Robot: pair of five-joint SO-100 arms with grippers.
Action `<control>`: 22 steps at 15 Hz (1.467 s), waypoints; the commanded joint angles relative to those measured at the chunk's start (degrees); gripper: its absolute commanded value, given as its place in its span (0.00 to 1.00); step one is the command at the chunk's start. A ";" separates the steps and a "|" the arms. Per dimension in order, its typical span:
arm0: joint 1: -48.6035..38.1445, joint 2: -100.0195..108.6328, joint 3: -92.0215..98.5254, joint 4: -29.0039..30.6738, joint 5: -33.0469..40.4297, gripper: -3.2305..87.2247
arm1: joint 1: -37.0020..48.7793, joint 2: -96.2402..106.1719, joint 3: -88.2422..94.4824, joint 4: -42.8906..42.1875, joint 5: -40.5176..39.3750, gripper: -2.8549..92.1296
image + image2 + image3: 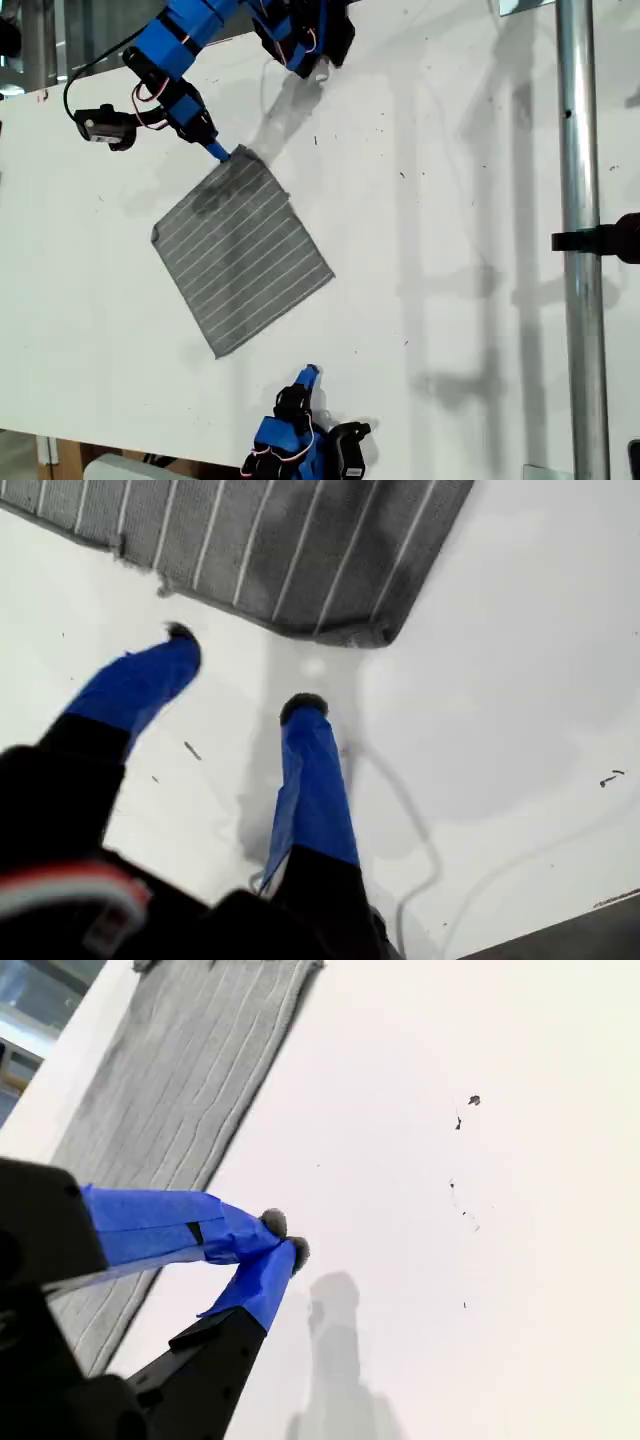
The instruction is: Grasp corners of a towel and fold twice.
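Note:
The grey white-striped towel (240, 250) lies flat on the white table (450, 200), turned like a diamond. Its far corner (243, 156) sits right at my first gripper (218, 150), which reaches in from the exterior view's top left. In the first wrist view that gripper (243, 670) is open, blue fingertips (303, 708) just short of the towel (280, 540) and its corner (375, 635), nothing between them. My second gripper (311, 373) rests near the front edge, apart from the near corner (222, 355). It is shut (285, 1238) and empty, the towel (170, 1090) off to one side.
A vertical metal pole (575, 250) with a black clamp (600, 241) stands at the exterior view's right. A black cable (75, 85) loops by the first arm at the top left. Small dark specks (473, 1100) dot the table.

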 commanded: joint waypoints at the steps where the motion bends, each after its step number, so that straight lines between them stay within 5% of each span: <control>1: 0.18 0.35 0.26 -0.26 -0.70 0.00 | -1.14 -0.26 -5.45 0.88 -0.88 0.44; 5: 0.26 0.35 0.26 -0.26 -0.53 0.00 | 0.44 -2.55 -5.10 0.26 -1.49 0.46; 13: 0.44 0.35 0.26 -0.26 -0.44 0.00 | 2.90 -14.59 9.05 -20.57 -7.56 0.45; 22: 0.70 0.35 0.26 -0.09 -1.05 0.00 | 9.49 -23.82 10.02 -26.19 -9.14 0.44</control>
